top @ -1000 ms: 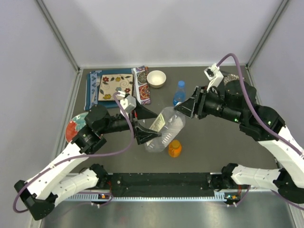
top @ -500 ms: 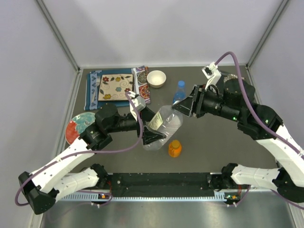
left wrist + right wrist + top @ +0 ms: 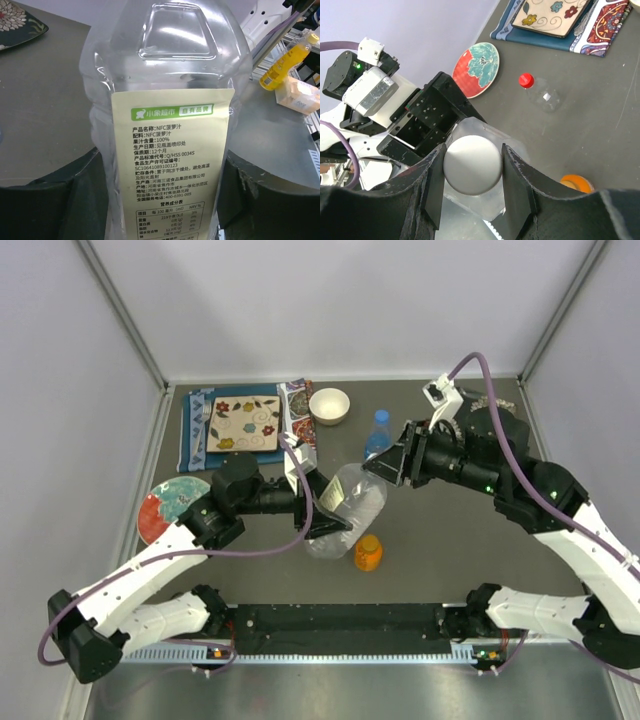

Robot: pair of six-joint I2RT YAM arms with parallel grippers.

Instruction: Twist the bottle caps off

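While clamped at both ends, may turn as one.
Squeezed at wide clear bottle (image 3: 350, 505) by left gripper (image 3: 160, 195), pinched at white cap (image 3: 472, 167) by right gripper (image 3: 472, 175); risks soft wall buckling under twist.

Wide clear bottle (image 3: 358, 502) between left gripper (image 3: 328, 508) and right gripper (image 3: 385, 467)

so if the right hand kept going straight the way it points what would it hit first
The right hand is clamped on the white cap, so it would press straight into the wide clear bottle behind it. Further along, probably, is the left hand gripping that bottle's body.
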